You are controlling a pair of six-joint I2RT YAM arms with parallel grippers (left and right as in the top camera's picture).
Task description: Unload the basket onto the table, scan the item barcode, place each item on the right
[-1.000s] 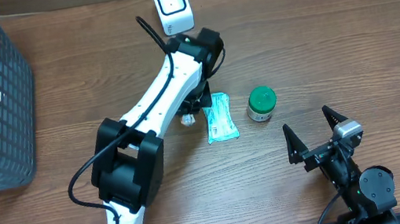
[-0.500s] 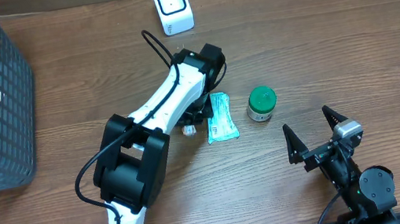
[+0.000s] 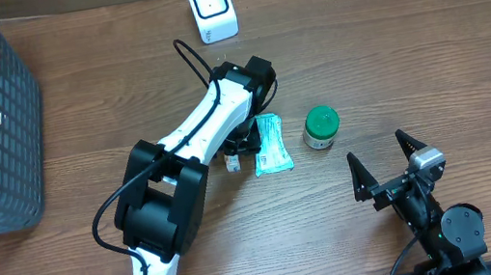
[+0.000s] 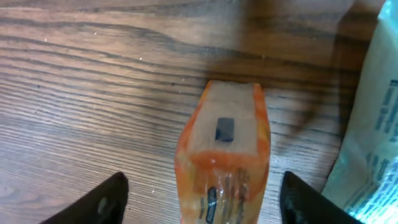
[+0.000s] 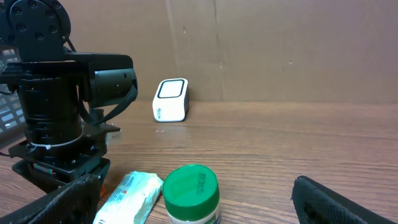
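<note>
Left wrist: left claw (image 4: 208,199) apart around packet (image 4: 224,134), likely parked post-scan at pouch's (image 3: 271,143) 9 o'clock; right claw (image 3: 375,145) apart, idle.

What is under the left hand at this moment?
Under the left hand, an orange packet sits on the wooden table between its open fingers, touching neither. A teal pouch lies beside it. Overhead, the arm covers most of the packet.

My left claw (image 4: 202,198) is black, and the packet (image 4: 224,149) is orange with a whitish end bearing a small dark square. Beside the green-lidded jar (image 3: 321,127) lies a pale teal pouch (image 3: 271,143) with blue print, on the brown wood-grain table (image 3: 407,45).
</note>
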